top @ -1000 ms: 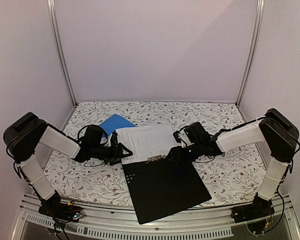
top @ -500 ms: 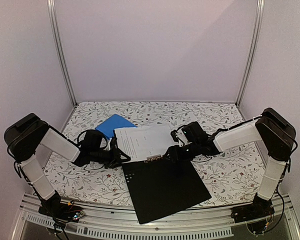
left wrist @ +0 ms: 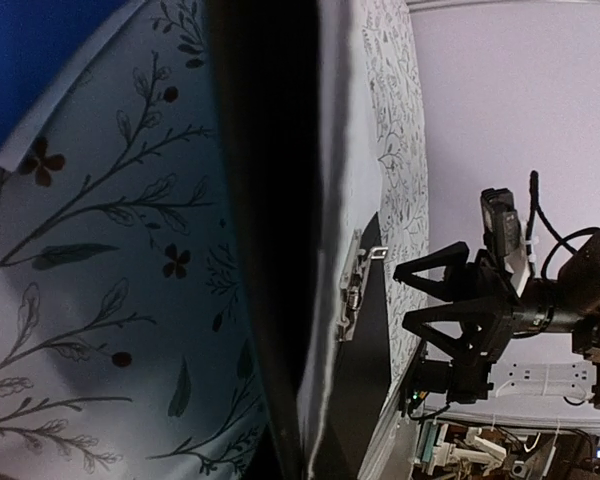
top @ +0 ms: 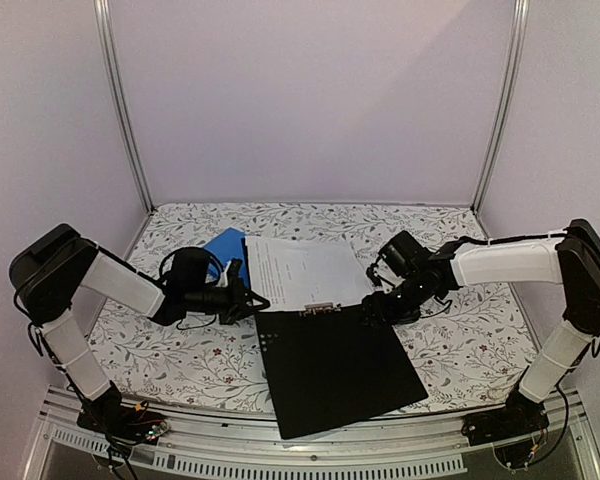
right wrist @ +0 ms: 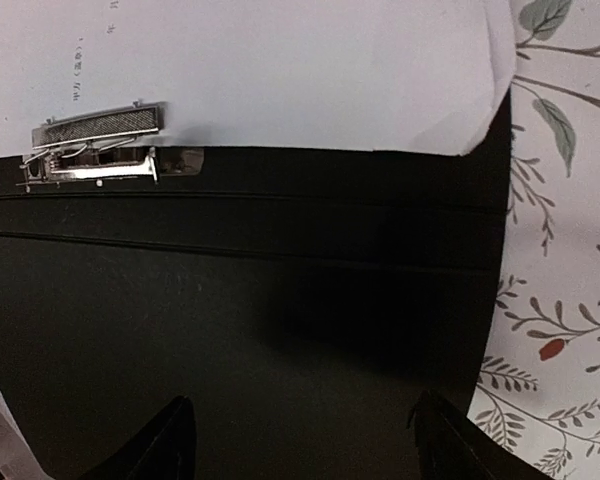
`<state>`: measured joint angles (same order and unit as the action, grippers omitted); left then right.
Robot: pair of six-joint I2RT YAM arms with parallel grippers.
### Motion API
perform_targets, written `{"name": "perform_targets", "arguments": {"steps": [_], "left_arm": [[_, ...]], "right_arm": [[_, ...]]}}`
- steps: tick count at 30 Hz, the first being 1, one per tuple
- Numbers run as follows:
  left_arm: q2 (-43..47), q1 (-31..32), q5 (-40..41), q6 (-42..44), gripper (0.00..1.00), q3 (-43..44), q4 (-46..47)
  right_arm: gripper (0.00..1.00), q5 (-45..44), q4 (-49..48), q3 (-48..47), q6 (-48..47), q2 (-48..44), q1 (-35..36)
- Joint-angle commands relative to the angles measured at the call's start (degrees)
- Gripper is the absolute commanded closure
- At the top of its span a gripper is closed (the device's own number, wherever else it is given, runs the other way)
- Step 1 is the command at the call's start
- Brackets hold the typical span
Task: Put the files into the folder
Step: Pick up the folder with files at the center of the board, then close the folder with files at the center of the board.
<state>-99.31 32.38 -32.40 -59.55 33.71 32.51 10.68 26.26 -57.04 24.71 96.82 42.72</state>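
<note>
The folder (top: 330, 370) lies open, black inside up, with the white files (top: 305, 270) on its far half and the metal clip (top: 320, 308) at the fold. My left gripper (top: 250, 300) is shut on the left edge of that far half, pinching cover and sheets together. In the left wrist view the dark folder edge (left wrist: 265, 250) and the files' edge (left wrist: 340, 200) run up from my gripper (left wrist: 305, 462). My right gripper (top: 378, 307) hangs open over the folder's right side. In the right wrist view, it (right wrist: 310, 440) is above the bare black folder (right wrist: 280, 300), below the clip (right wrist: 100, 150) and the files (right wrist: 280, 70).
A smaller blue folder (top: 223, 245) lies behind the files at the back left, partly under them. The floral tablecloth (top: 460, 350) covers the table. The open folder's near corner overhangs the front rail (top: 180, 440).
My left gripper has shut on the folder's left edge. Folder and files have shifted right and the far half has risen. My right gripper has moved right and opened wider.
</note>
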Motion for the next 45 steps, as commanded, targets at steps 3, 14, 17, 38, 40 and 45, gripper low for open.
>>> {"name": "perform_targets", "arguments": {"steps": [3, 14, 17, 38, 40, 45], "left_arm": [[3.67, 0.45, 3.35, -3.71, 1.00, 2.49, 1.42], [9.12, -1.33, 17.54, -4.45, 1.00, 6.42, -3.86], [7.32, -1.35, 19.45, -3.92, 1.00, 8.57, -4.18], [0.53, 2.51, 21.84, -5.79, 1.00, 8.45, 1.36], [0.14, 2.99, 22.24, -6.07, 1.00, 8.08, 1.96], [-1.62, 4.23, 21.65, -5.94, 1.00, 8.43, 2.72]], "right_arm": [[0.19, -4.66, 12.17, 1.40, -2.44, -7.78, -3.35], [0.10, 1.00, 6.95, 6.47, 4.33, -13.88, -9.57], [0.10, 3.57, 1.88, 8.47, 8.23, -14.94, -10.39], [0.12, 7.90, -27.63, 25.59, 34.68, -18.21, -9.65], [0.12, 7.93, -29.21, 25.94, 35.65, -17.84, -9.59], [0.12, 7.09, -29.79, 25.77, 36.89, -19.43, -9.62]]}}
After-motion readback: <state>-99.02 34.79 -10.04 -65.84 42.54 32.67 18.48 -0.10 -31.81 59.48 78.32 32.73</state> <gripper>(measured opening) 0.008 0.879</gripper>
